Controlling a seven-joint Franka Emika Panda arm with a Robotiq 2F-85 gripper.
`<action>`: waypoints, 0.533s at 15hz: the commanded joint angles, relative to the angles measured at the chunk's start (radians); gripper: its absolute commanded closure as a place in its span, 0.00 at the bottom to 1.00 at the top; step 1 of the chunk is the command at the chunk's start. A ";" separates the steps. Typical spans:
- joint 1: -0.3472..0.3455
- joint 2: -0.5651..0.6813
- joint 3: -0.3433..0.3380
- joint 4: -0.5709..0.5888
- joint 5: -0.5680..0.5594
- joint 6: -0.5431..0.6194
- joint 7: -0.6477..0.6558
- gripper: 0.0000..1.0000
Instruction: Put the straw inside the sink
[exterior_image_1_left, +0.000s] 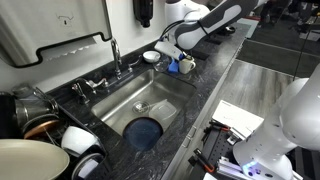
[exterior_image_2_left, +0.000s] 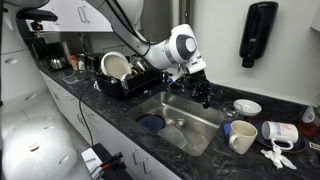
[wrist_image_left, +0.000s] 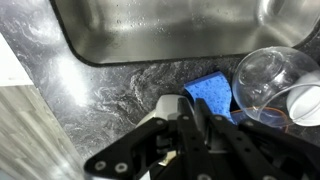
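The sink (exterior_image_1_left: 140, 100) is a steel basin set in dark speckled stone, with a faucet (exterior_image_1_left: 115, 55) behind it; it shows in both exterior views (exterior_image_2_left: 185, 120) and along the top of the wrist view (wrist_image_left: 170, 30). My gripper (exterior_image_1_left: 171, 62) hangs over the counter just past the sink's corner, beside a pale cup (exterior_image_2_left: 241, 136). In the wrist view its black fingers (wrist_image_left: 188, 120) are close together with only a thin pale strip between them, which is the background seen through the gap.
A blue sponge (wrist_image_left: 210, 92) and a clear glass (wrist_image_left: 270, 80) lie on the counter next to the gripper. A white bowl (exterior_image_2_left: 247, 106) and a tipped mug (exterior_image_2_left: 281, 132) sit nearby. A dish rack with plates (exterior_image_2_left: 120, 75) stands at the sink's other end.
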 joint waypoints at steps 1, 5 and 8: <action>-0.037 0.047 -0.007 -0.046 0.082 0.130 -0.106 0.56; -0.068 0.134 -0.028 -0.066 0.281 0.285 -0.293 0.28; -0.081 0.199 -0.026 -0.050 0.443 0.317 -0.453 0.08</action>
